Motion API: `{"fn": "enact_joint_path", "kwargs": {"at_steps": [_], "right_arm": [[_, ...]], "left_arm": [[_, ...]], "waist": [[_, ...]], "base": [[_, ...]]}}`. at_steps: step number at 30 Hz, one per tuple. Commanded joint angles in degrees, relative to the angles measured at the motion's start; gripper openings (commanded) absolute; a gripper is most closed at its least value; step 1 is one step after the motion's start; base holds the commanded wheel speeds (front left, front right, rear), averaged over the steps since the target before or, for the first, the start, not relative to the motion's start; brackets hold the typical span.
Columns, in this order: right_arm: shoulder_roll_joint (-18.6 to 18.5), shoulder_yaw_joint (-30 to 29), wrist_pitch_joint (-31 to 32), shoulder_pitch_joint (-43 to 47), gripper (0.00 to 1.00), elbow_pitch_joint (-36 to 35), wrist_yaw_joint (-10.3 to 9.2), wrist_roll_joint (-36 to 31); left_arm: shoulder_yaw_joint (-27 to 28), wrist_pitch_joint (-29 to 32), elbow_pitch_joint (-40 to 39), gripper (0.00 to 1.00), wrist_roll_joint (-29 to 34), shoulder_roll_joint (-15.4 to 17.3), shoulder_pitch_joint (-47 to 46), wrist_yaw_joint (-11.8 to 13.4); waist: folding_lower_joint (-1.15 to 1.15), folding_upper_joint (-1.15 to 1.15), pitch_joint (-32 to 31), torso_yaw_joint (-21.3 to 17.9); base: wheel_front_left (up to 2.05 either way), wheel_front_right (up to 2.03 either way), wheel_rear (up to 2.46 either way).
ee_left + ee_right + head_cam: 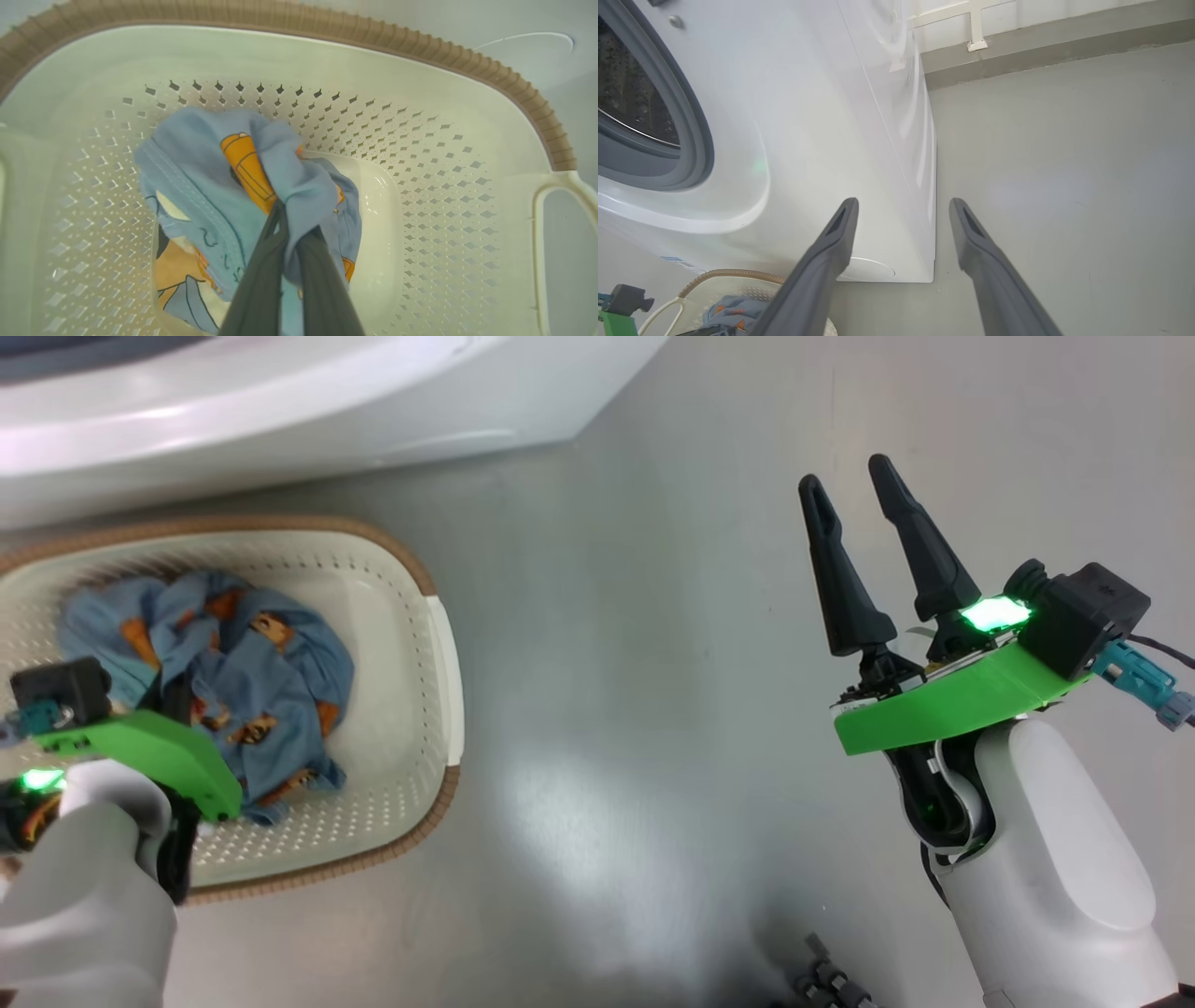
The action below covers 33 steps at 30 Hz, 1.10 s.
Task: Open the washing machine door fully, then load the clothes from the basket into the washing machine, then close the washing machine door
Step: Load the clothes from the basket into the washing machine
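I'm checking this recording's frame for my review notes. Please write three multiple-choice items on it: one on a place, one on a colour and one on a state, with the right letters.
1. Where do the clothes lie?
A. in the basket
B. on a chair
C. on a shelf

2. What colour is the basket's rim?
A. black
B. brown
C. red

3. How is the left gripper?
A. open above the clothes
B. shut on the clothes
C. shut on the basket's rim

Answers:
1 A: the blue bear-print cloth sits inside the basket's perforated cream walls.
2 B: a brown woven-look band runs round the basket's top.
3 B: in the left wrist view, its fingers pinch a fold of the blue cloth.
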Motion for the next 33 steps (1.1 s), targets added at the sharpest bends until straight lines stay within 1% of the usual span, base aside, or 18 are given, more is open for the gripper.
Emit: {"fn": "enact_joint_path", "kwargs": {"at_steps": [1, 11, 15, 22, 33], "right_arm": [[0.0, 1.0, -0.7, 2.3, 1.0, -1.0, 0.09, 0.3], [-0.6, 0.7, -0.7, 4.3, 1.0, 0.2, 0.09, 0.5], [-0.9, 0.6, -0.7, 4.9, 1.0, 0.6, 0.09, 0.7], [-1.4, 0.6, -0.7, 6.5, 1.0, 1.7, 0.09, 1.1], [-2.0, 1.3, -0.7, 9.7, 1.0, 3.5, 0.09, 1.5]], "left_arm": [[0.9, -0.7, -0.7, 0.0, -0.6, 2.0, 2.1, -0.2], [-2.4, -2.4, -8.2, 0.0, -5.0, 2.8, 8.1, -0.2], [-2.4, -2.5, -11.7, 0.0, -5.6, 3.5, 10.5, -0.2], [1.1, -2.5, -19.6, 0.0, -4.2, 4.1, 16.3, -0.2], [8.1, -2.5, -31.8, 0.0, 0.7, 1.7, 27.0, 0.3]], "waist": [[0.0, 0.0, -2.1, 0.5], [0.0, 0.0, -8.3, 2.2], [0.0, 0.0, -10.5, 3.0], [0.0, 0.0, -15.2, 4.3], [0.0, 0.0, -22.8, 5.7]], "base": [[0.0, 0.0, 0.0], [0.0, 0.0, 0.0], [0.0, 0.0, 0.0], [0.0, 0.0, 0.0], [0.0, 0.0, 0.0]]}}
